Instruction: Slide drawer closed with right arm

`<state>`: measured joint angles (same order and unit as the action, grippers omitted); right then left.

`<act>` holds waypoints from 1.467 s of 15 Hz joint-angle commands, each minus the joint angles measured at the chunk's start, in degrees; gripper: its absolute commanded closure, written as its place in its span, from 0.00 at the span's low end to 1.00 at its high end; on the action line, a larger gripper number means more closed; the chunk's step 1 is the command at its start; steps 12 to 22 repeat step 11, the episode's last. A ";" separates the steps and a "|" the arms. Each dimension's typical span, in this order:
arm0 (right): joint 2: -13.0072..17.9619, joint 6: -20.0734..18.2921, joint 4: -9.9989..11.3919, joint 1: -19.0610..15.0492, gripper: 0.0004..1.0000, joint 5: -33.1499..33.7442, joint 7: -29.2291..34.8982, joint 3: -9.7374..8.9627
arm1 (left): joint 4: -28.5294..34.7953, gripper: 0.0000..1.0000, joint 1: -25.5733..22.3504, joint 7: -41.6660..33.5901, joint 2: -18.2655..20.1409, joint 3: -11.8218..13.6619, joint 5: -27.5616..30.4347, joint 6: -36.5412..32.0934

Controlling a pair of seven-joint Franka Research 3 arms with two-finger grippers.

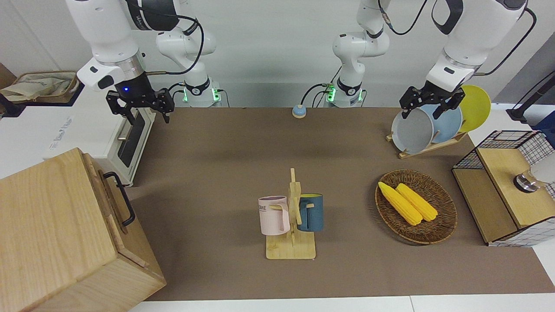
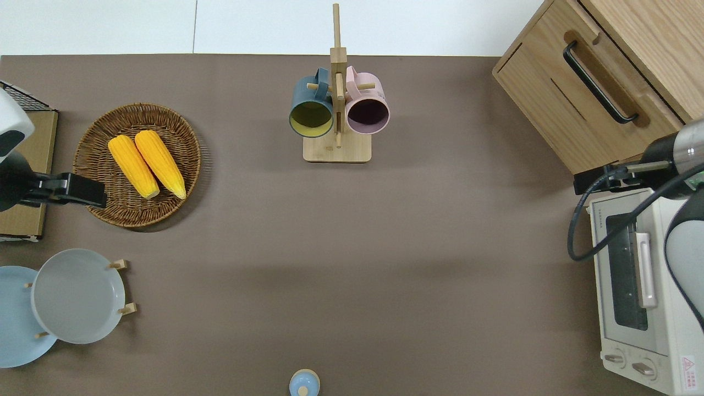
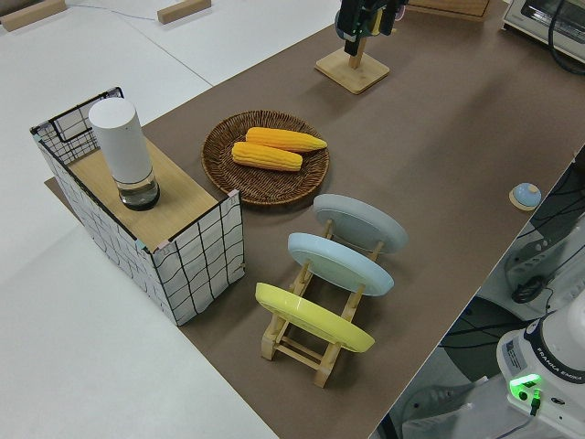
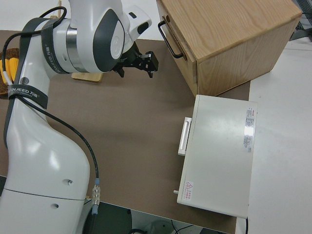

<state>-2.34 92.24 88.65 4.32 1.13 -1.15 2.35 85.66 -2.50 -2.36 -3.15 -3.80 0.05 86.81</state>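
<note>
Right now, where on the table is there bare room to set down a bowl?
The brown mat lies bare between the mug stand and the small blue bell. It is clear of the corn basket and plate rack.

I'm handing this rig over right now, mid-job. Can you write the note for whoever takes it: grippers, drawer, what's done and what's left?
Right gripper: open, empty, in the air over the table edge between the cabinet corner and the oven. It touches nothing.
Left gripper: open, arm parked.
Drawer: its front stands slightly proud of the cabinet face, with the black handle free.
Done: no contact with the drawer yet.
Left: bring the right gripper to the drawer front, push it in until flush, then withdraw.
</note>
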 commanded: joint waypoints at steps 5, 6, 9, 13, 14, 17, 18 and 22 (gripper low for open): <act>-0.56 0.39 -0.58 -0.63 0.01 -2.54 0.36 -0.06 | -0.58 0.01 0.39 0.60 0.25 0.02 -1.02 -1.03; -0.65 0.39 -0.58 -0.45 0.01 -1.75 0.19 -0.06 | -0.58 0.01 0.39 0.60 0.25 0.02 -1.02 -1.03; -0.65 0.39 -0.58 -0.28 0.01 -0.61 0.19 -0.06 | -0.58 0.01 0.39 0.60 0.25 0.02 -1.02 -1.03; -0.73 0.30 -0.67 -0.10 0.01 0.18 0.36 -0.15 | -0.58 0.01 0.39 0.60 0.25 0.02 -1.02 -1.03; -0.73 0.30 -0.67 -0.10 0.01 0.18 0.36 -0.15 | -0.58 0.01 0.39 0.60 0.25 0.02 -1.02 -1.03; -0.73 0.30 -0.67 -0.10 0.01 0.18 0.36 -0.15 | -0.58 0.01 0.39 0.60 0.25 0.02 -1.02 -1.03; -0.73 0.30 -0.67 -0.10 0.01 0.18 0.36 -0.15 | -0.58 0.01 0.39 0.60 0.25 0.02 -1.02 -1.03; -0.73 0.30 -0.67 -0.10 0.01 0.18 0.36 -0.15 | -0.58 0.01 0.39 0.60 0.25 0.02 -1.02 -1.03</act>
